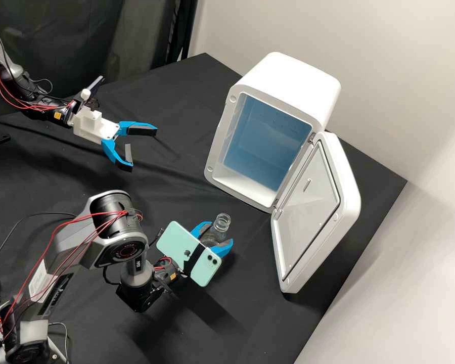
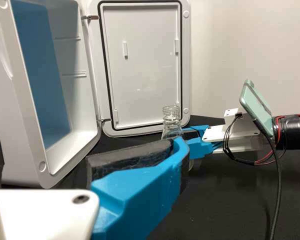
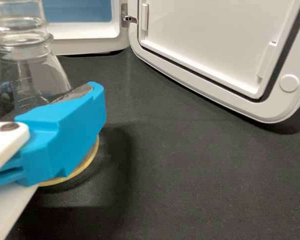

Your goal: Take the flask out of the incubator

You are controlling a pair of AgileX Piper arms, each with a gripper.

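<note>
Done: the clear glass conical flask is out of the white box-shaped incubator with the blue lining — it stands upright over the black bench, just in front of the open chamber.
Left to do: by my judgement, only to set it down and let go; whether its base rests on the bench I cannot tell.
Right gripper: blue fingers clamped on the flask's lower body.
Left gripper: fingers spread, holding nothing, well apart from the flask.
Incubator: white door swung wide, chamber empty.
Flask contents: none visible — it looks empty.
</note>
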